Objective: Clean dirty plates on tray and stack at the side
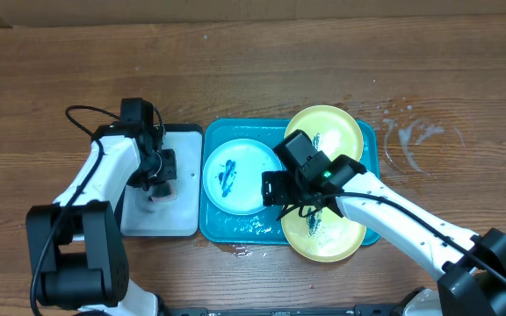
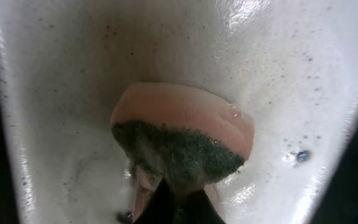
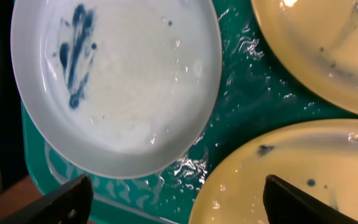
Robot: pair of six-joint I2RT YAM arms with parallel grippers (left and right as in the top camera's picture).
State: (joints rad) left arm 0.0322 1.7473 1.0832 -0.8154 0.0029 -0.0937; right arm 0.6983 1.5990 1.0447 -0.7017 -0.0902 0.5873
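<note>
A brown wooden table [image 1: 253, 61] carries the teal tray [image 1: 235, 225], wet and puddled. The right gripper [image 3: 182, 202] hovers low over it, fingers spread wide with nothing between them. Ahead of its one fingertip lies the light blue plate [image 3: 117, 81], streaked with dark blue. Under the other fingertip is a yellow-green plate [image 3: 291, 180], and a second yellow-green plate [image 3: 328, 50] lies further ahead on that side. The left gripper [image 2: 173, 205] is pinched tight on a pink sponge [image 2: 185, 124] with a dark green scrub face, directly above a white tray [image 2: 291, 74] that sits beside the teal one.
</note>
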